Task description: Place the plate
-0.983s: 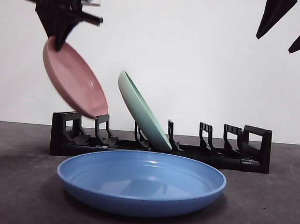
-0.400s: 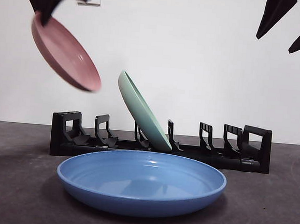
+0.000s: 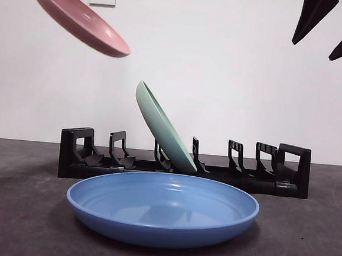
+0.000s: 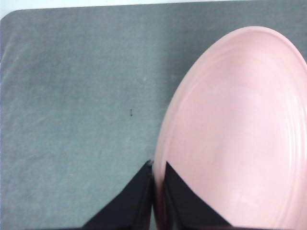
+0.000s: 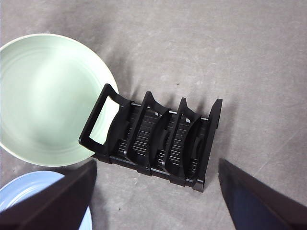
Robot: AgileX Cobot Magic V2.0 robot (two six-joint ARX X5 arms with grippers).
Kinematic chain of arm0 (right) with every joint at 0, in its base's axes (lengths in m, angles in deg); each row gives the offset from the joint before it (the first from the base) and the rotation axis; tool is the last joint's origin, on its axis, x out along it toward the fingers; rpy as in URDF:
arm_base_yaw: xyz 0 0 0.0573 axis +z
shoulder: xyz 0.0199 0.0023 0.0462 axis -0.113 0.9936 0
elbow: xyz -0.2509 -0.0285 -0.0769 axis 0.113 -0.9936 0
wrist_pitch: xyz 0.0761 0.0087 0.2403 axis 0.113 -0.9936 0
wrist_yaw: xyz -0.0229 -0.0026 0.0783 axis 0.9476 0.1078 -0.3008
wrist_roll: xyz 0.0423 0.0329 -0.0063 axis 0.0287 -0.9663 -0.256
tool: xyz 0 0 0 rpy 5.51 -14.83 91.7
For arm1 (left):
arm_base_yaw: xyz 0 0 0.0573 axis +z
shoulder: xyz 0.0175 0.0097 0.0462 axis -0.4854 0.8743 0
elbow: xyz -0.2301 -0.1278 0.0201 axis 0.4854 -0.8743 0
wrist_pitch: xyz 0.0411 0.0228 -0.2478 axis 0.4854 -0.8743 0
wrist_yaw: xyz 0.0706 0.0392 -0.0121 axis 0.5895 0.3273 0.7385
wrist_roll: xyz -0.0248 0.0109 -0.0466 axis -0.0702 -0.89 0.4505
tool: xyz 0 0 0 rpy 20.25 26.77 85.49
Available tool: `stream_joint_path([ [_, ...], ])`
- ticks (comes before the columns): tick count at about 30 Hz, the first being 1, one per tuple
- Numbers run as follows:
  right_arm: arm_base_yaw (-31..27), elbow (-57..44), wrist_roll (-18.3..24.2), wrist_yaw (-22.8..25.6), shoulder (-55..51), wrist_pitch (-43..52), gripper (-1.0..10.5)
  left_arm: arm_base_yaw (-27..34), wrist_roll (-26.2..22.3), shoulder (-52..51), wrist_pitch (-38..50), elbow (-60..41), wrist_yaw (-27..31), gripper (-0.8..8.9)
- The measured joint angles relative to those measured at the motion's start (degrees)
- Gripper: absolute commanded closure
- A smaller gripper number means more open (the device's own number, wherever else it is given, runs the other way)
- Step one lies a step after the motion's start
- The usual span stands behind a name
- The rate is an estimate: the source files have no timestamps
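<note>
Pink plate held high at the upper left, above the rack.

The left tool point(image 4: 158, 179) pinches the rim of the pink plate point(image 3: 79, 17), tilted in the air, well apart from the black rack point(image 3: 183, 164). A green plate point(image 3: 162, 127) leans in the rack; a blue plate point(image 3: 162, 207) lies on the bench point(image 3: 10, 210) nearer. The right tool point(image 5: 156, 191) hangs spread apart, gripping nothing.

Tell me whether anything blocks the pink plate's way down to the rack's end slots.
Nothing visible does. The left tool holds the pink plate high above the rack, whose end slots below it stand free. The green plate leans in a slot nearer the middle; the blue plate lies in front.
</note>
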Motion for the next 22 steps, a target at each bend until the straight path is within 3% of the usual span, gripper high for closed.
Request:
stream_joint_path([
  [7,0.0,0.0,0.0,0.0,0.0,-0.28,5.4,-0.81,0.02,-3.69,4.68,0.0,-4.7,7.98],
  [22,0.0,0.0,0.2,0.02,0.0,-2.08,5.4,-10.71,-0.39,-8.09,12.22,0.0,-5.73,7.97],
])
